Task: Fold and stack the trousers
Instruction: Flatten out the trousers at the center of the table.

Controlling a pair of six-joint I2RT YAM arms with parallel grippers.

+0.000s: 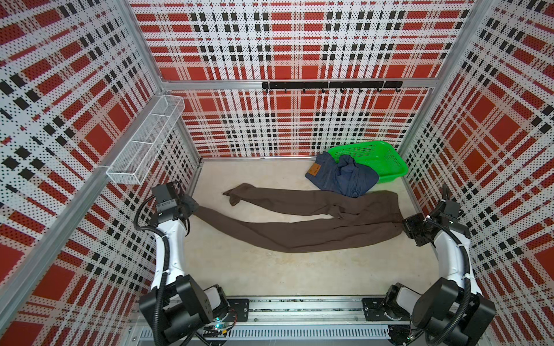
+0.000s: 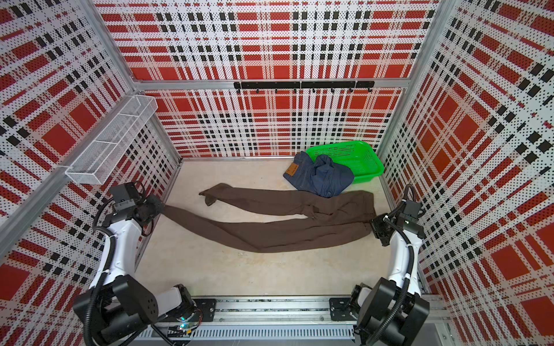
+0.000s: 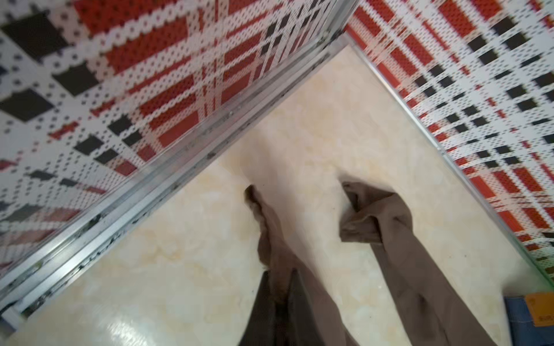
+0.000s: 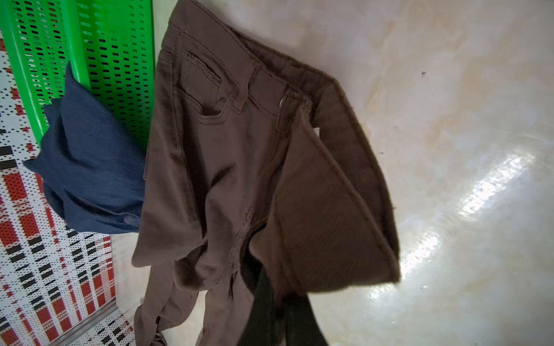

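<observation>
Left gripper (image 1: 194,207) and right gripper (image 1: 403,223) pinch the long dark-brown fabric trousers (image 1: 299,232) outstretched beside the green plastic basket (image 1: 389,167), likely for folding.

Robot test cell, plaid perforated panels (image 1: 299,45), aluminium framing (image 1: 209,85), hook rail (image 1: 329,84)

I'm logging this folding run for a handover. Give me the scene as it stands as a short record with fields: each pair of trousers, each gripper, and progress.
brown trousers: unfolded, stretched across the table, legs apart, far leg's hem crumpled
left gripper: shut on the near leg's hem
right gripper: shut on the waist end
denim trousers: bunched, unfolded, draped over the corner of the green basket onto the table
progress: nothing folded or stacked yet
</observation>
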